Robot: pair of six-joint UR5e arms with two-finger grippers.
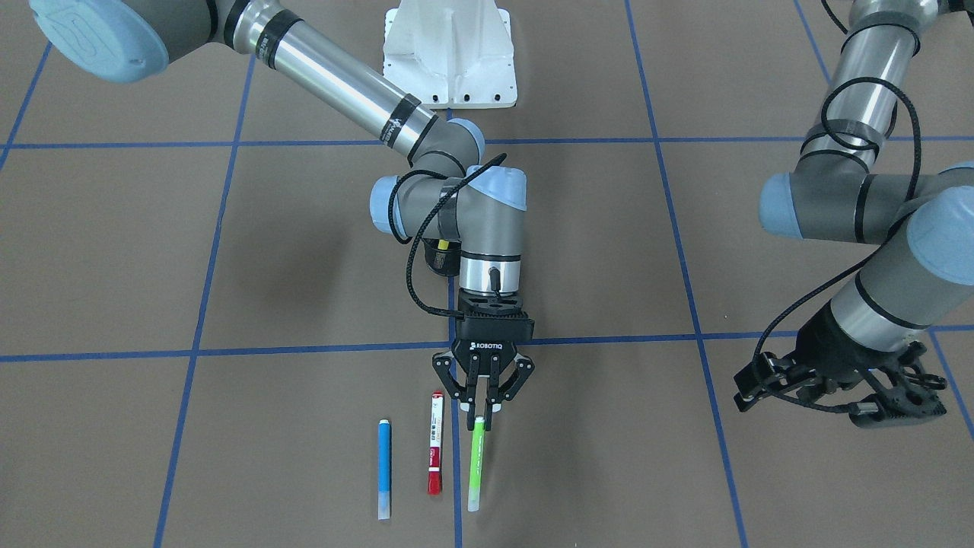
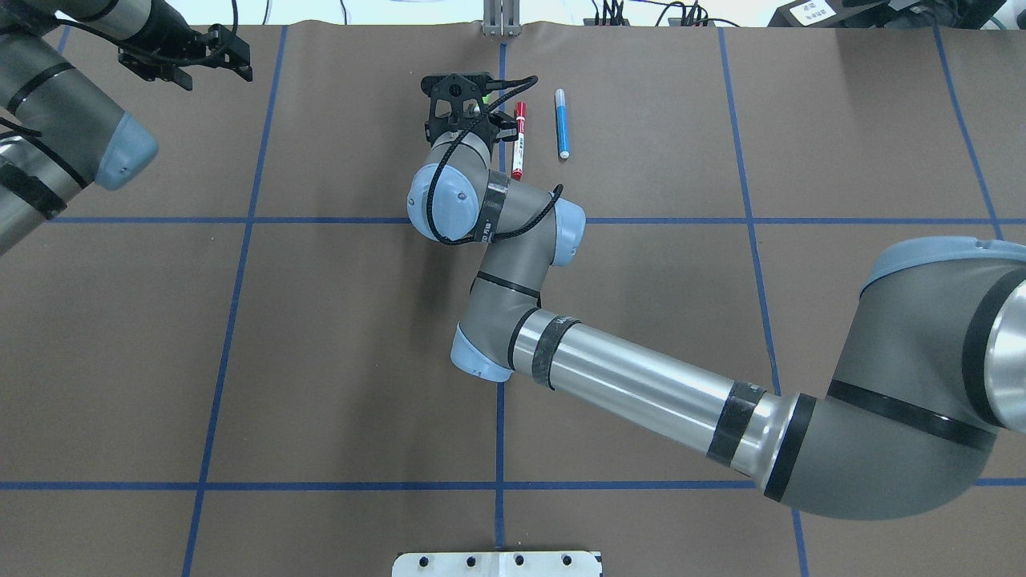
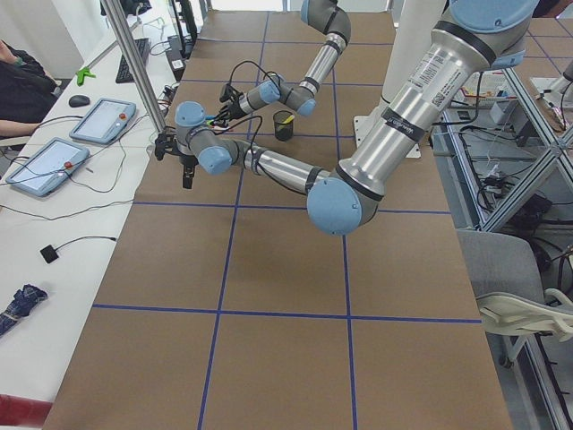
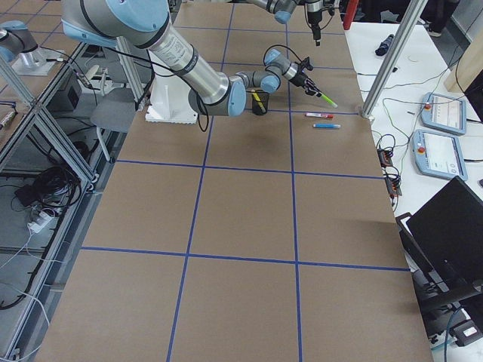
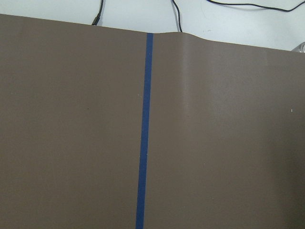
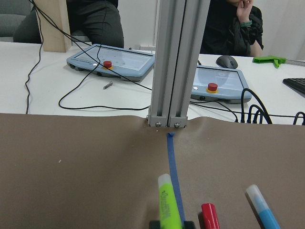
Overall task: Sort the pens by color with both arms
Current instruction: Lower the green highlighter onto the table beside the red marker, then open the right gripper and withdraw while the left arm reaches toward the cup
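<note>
My right gripper (image 1: pixel 482 407) is shut on one end of the green pen (image 1: pixel 476 464), which points away from the robot near the table's far edge. The right wrist view shows the green pen (image 6: pixel 170 200) between the two fingertips. Beside it the red pen (image 1: pixel 435 453) with a white label and the blue pen (image 1: pixel 385 468) lie parallel on the brown table. A yellow pen (image 1: pixel 443 245) stands in the black mesh cup (image 1: pixel 440 259), mostly hidden behind the right wrist. My left gripper (image 1: pixel 829 396) hovers open and empty off to the side, also visible in the overhead view (image 2: pixel 188 64).
The white base mount (image 1: pixel 449 53) sits at the robot's side of the table. Blue tape lines (image 1: pixel 304 348) grid the brown table. An aluminium post (image 6: pixel 177 62) rises at the far edge, with control tablets (image 6: pixel 112 61), cables and seated people beyond.
</note>
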